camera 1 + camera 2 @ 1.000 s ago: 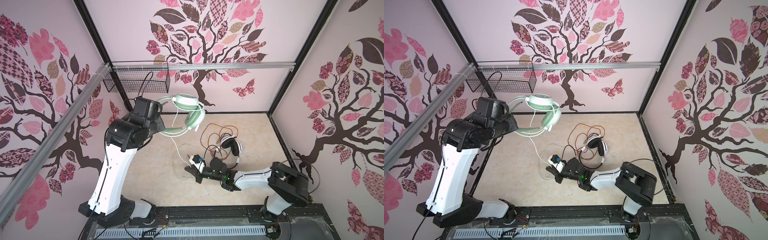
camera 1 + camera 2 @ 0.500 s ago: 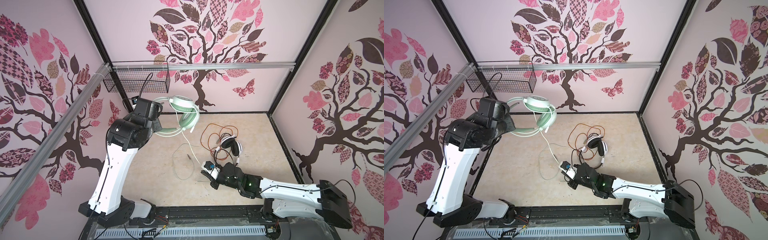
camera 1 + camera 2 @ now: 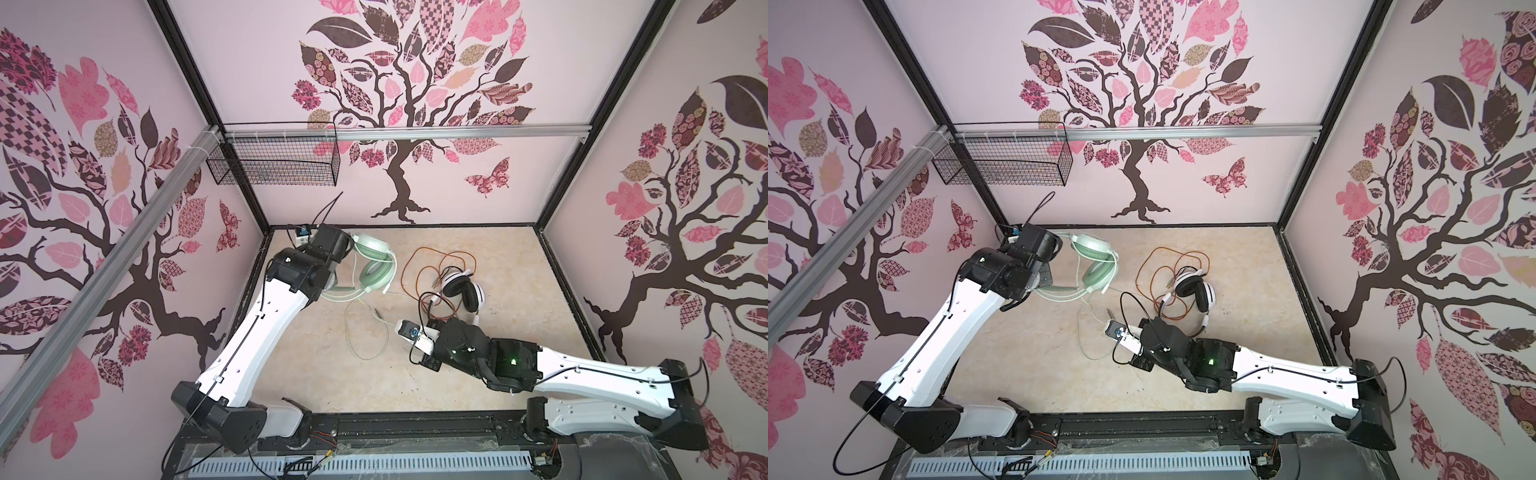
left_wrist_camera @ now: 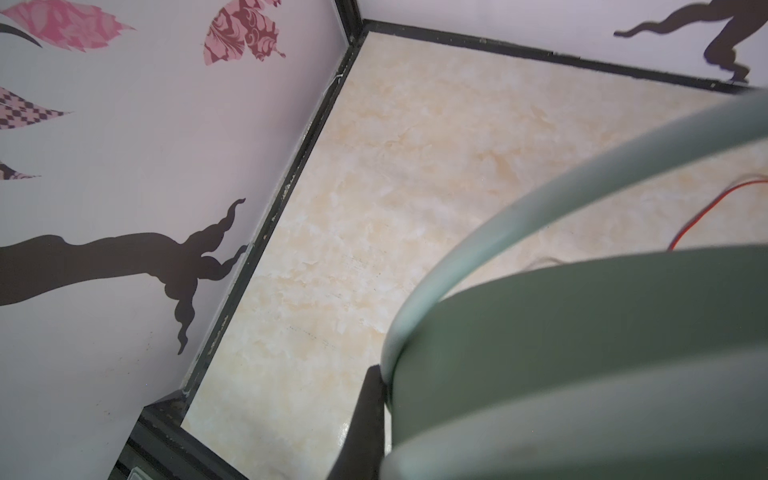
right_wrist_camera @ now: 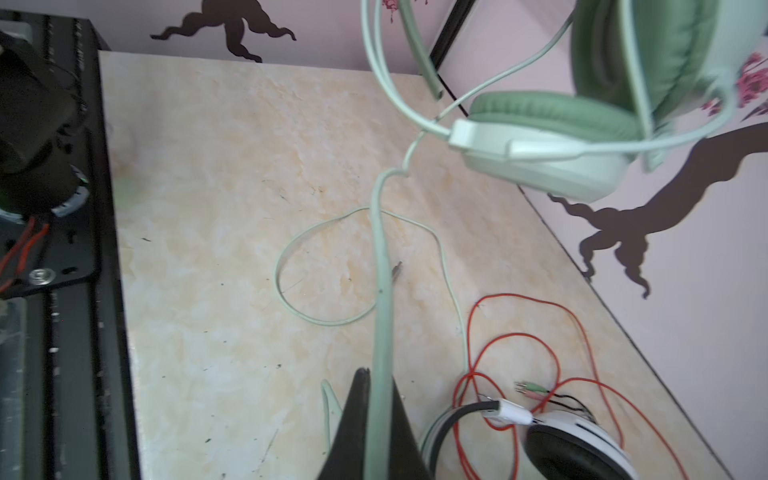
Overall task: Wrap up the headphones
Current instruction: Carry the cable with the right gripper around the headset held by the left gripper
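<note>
Wrapping pair 1 of 2.
Left hand point(image 4: 384, 395) pinches the mint-green headphones point(image 3: 376, 272) aloft, upper left of centre; right hand point(image 5: 378, 386) pinches their pale cord point(image 5: 382, 291) (slack, with a bend in it). Next, likely: wind it round them.

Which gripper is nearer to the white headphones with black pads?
Right. The right gripper, shut on the pale cord, is just in front of the white headphones; the left gripper holds the mint headband across the table, toward the left wall.
</note>
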Tool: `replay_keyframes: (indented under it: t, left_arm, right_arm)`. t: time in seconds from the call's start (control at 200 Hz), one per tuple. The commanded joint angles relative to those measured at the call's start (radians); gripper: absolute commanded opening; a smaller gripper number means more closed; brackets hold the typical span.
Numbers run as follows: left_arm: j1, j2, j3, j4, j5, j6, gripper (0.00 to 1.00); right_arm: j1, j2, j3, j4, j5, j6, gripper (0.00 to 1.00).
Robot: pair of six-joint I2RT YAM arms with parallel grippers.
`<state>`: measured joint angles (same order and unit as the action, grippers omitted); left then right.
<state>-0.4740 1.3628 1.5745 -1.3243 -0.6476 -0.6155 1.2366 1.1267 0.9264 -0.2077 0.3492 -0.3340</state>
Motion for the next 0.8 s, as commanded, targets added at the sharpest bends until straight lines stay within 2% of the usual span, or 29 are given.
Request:
replay_keyframes:
  t: [0.0,0.175,0.405,0.575,0.715,0.795]
  left_arm:
    - [-0.024,-0.047,-0.086,0.088,-0.035,-0.058,0.00]
    - [-0.046,-0.057,-0.189,0.097,-0.027,-0.069,0.00]
    - [-0.054,-0.055,-0.276,0.108,0.005,-0.071,0.00]
    - [-0.055,-0.054,-0.311,0.122,0.008,-0.073,0.00]
    - [-0.055,-0.032,-0.313,0.131,0.005,-0.079,0.00]
    - [-0.055,-0.007,-0.299,0.128,0.008,-0.086,0.00]
  right_arm:
    - [0.001,0.045,0.087,-0.040,0.135,-0.130,0.00]
    - [-0.001,0.097,0.183,0.006,0.154,-0.244,0.00]
    - [-0.004,0.170,0.287,-0.009,0.109,-0.291,0.00]
    - [-0.005,0.191,0.339,-0.066,0.017,-0.297,0.00]
    - [-0.001,0.178,0.351,-0.079,-0.106,-0.298,0.00]
    - [0.020,0.193,0.370,-0.106,-0.126,-0.297,0.00]
